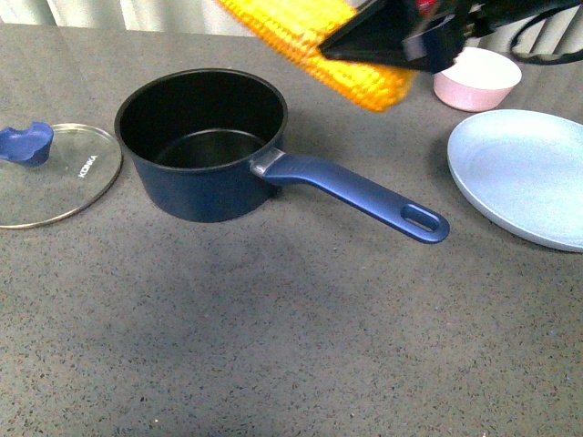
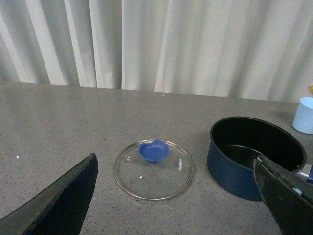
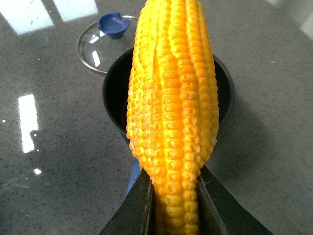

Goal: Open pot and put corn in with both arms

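Note:
The dark blue pot [image 1: 196, 196] stands open at the table's middle left, with its long handle [image 1: 364, 193] pointing right and toward me. Its glass lid [image 1: 55, 173] with a blue knob lies flat on the table left of it. My right gripper [image 1: 351, 45] is shut on the yellow corn [image 1: 310, 36], held up in the air above and behind the pot's right side. In the right wrist view the corn [image 3: 171, 107] runs out from between the fingers [image 3: 139, 205], over the pot [image 3: 115, 98]. My left gripper [image 2: 175, 159] is open and empty, short of the lid [image 2: 154, 169] and the pot [image 2: 234, 171].
A pink bowl [image 1: 476, 77] stands at the back right, and a pale blue plate [image 1: 524, 173] lies at the right edge. A light blue cup [image 2: 304, 115] stands behind the pot. A curtain hangs along the table's far edge.

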Robot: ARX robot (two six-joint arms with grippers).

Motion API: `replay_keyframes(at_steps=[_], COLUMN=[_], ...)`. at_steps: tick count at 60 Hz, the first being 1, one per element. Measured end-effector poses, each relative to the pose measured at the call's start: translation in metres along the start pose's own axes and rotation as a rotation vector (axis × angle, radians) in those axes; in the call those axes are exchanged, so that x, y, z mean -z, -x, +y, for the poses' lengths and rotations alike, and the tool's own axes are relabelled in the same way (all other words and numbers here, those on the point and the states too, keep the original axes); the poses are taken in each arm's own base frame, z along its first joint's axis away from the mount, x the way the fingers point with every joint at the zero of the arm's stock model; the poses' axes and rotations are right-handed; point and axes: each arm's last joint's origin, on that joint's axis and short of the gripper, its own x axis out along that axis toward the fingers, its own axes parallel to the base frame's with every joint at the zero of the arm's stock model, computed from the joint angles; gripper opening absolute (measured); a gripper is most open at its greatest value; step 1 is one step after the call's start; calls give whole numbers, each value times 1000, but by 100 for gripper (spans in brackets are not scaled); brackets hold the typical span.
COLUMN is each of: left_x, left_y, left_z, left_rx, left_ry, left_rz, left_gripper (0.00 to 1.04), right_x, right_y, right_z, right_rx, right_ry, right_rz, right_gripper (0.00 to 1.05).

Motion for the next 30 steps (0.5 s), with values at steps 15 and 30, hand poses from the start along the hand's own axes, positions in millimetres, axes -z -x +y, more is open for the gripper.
replay_keyframes(at_steps=[15,30], left_x=[0,0], left_y=[0,0], left_z=[0,0], left_rx=[0,0], left_ry=[0,0], left_rz=[0,0], left_gripper=[96,96], right_x=[-14,-22], right_y=[-51,-84], right_z=[8,0], right_rx=[-20,-4], right_ry=[12,15], right_rz=[42,66], right_gripper=[14,14])
